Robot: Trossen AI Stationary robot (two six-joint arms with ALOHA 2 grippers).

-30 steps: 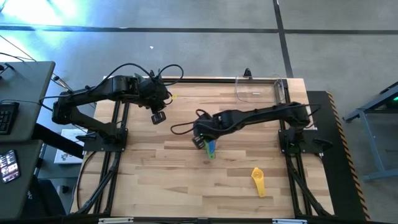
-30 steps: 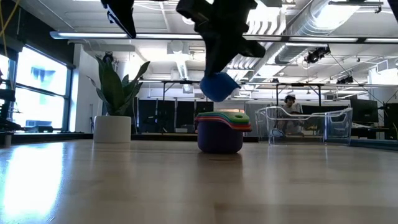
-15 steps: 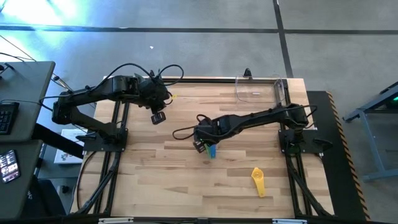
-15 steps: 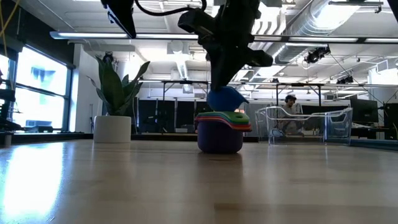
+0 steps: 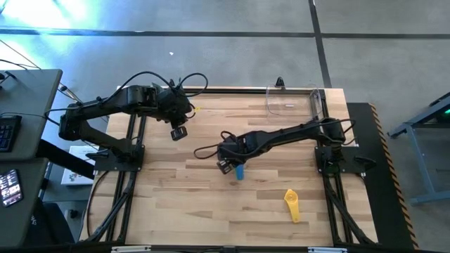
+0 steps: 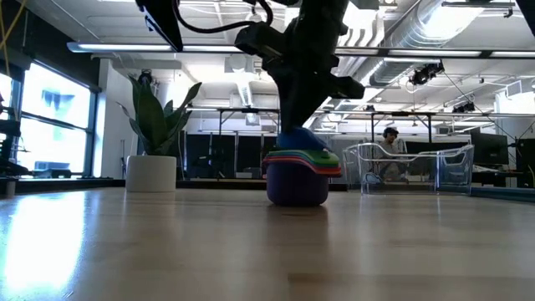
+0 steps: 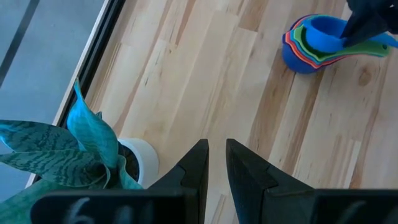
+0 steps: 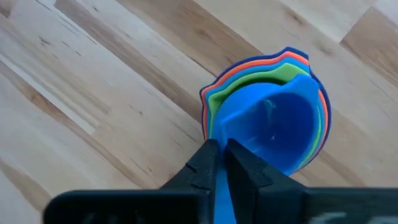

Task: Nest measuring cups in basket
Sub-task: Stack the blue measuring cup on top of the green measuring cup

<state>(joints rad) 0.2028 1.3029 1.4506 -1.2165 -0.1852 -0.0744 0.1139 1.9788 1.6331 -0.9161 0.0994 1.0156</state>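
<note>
Right tool (image 8: 219,163) pinching blue cup (image 8: 273,127) handle, seated mid-table in nested stack (image 6: 297,171); clear wood around.

Daylight flooded the low view from the windows (image 6: 46,125) at the left edge, and ceiling strip lights (image 6: 175,48) burned bright along the top. The arm at upper centre stood backlit, nearly a silhouette, so its detail was perhaps lost. The tabletop (image 6: 251,251) carried a pale sheen in the lower left of that frame. In the high view a blue-white glare (image 5: 84,14) washed the floor at upper left, while the table looked evenly lit with soft shadows. Both wrist views were clear, their near fingers slightly soft.
</note>
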